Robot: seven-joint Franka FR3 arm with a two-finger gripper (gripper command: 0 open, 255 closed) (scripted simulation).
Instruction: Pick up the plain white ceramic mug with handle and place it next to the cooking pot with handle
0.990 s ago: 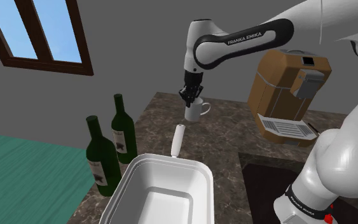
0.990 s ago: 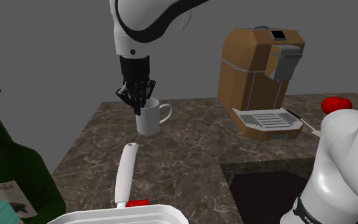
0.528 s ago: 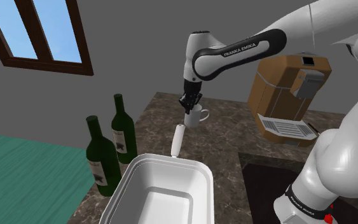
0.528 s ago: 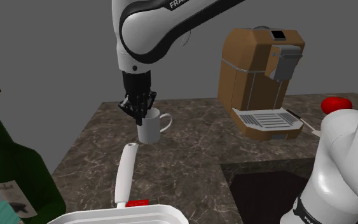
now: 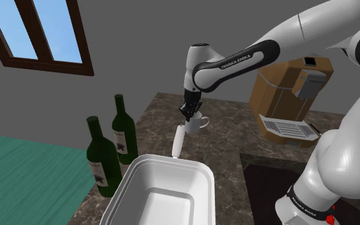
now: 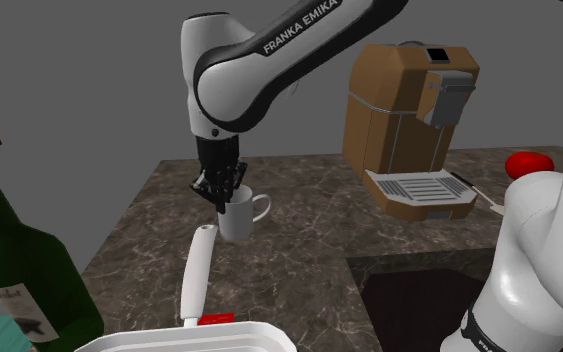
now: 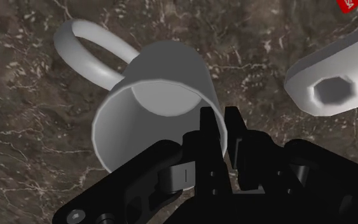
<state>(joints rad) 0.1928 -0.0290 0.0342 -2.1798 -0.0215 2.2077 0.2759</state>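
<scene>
A plain white mug [image 5: 195, 123] [image 6: 238, 214] [image 7: 158, 102] with a loop handle hangs just above the dark marbled counter, tilted. My black gripper [image 5: 187, 112] [image 6: 221, 190] [image 7: 223, 130] is shut on the mug's rim, one finger inside and one outside the wall. The white cooking pot [image 5: 162, 192] [image 6: 194, 342] stands at the counter's near end. Its long white handle [image 5: 179, 140] [image 6: 197, 272] [image 7: 333, 83] points toward the mug, and the handle's tip lies close beside the mug.
Two dark green wine bottles [image 5: 111, 147] [image 6: 24, 285] stand on the counter by its edge at the shoulder view's left. A brown coffee machine [image 5: 290, 96] [image 6: 414, 125] sits at the far side. A red object [image 6: 527, 163] lies beside it; a dark sink recess [image 6: 419, 300] lies near the stand.
The gripper has carried the mug toward the pot handle and lower, nearer the counter, over the last second. The mug tilts more now. The grip stayed shut.
</scene>
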